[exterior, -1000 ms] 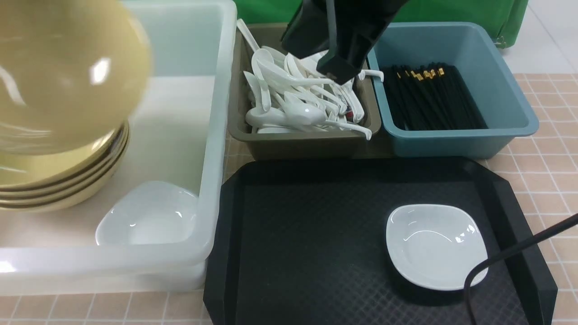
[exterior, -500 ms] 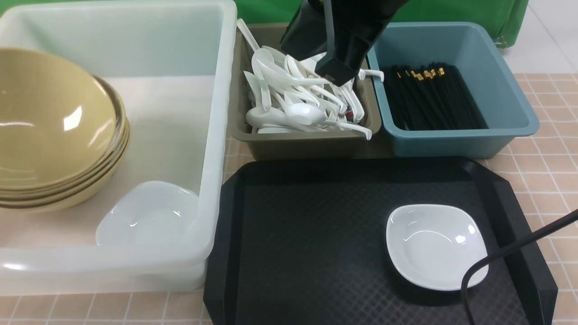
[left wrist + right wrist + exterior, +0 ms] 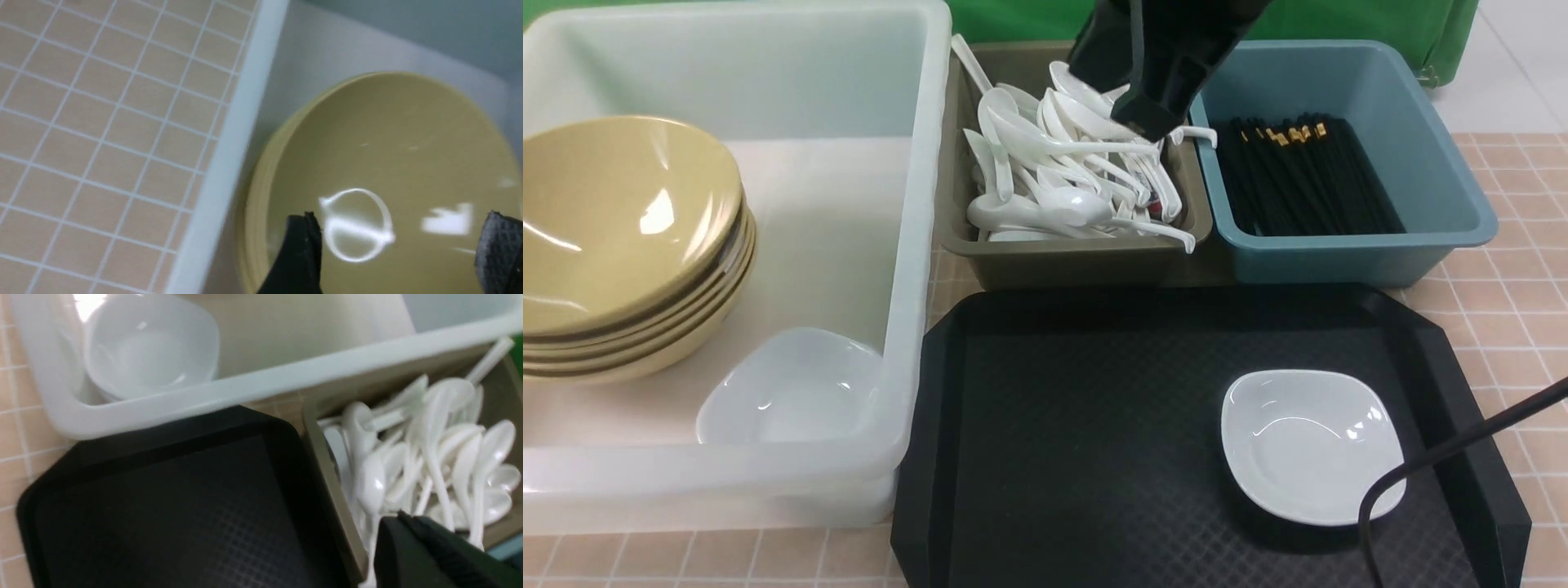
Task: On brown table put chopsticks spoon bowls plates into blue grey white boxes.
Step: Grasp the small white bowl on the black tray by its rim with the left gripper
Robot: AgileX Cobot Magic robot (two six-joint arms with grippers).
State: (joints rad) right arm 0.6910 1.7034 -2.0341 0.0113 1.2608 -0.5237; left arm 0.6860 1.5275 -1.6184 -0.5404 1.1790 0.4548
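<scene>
Several tan bowls (image 3: pixel 621 237) are stacked in the white tub (image 3: pixel 915 245), and the top one sits tilted. My left gripper (image 3: pixel 400 216) is open and empty just above that bowl (image 3: pixel 367 143); it is out of the front view. One white plate (image 3: pixel 788 392) lies in the tub's near corner, another plate (image 3: pixel 1311 445) on the black tray (image 3: pixel 1094 449). White spoons (image 3: pixel 1054 180) fill the olive-grey bin (image 3: pixel 1062 261). Black chopsticks (image 3: pixel 1298 180) lie in the blue bin (image 3: pixel 1347 253). My right gripper (image 3: pixel 1147 122) hangs nearly shut over the spoons (image 3: pixel 429 457).
The brown tiled table (image 3: pixel 1503 286) shows to the right of the tray and left of the tub (image 3: pixel 102 122). A black cable (image 3: pixel 1462 445) crosses the tray's right edge over the plate. A green backdrop stands behind the bins.
The tan bowl that was held high and blurred at the left has come down onto the stack and settled tilted. My right arm has shifted slightly right and up over the bins.
</scene>
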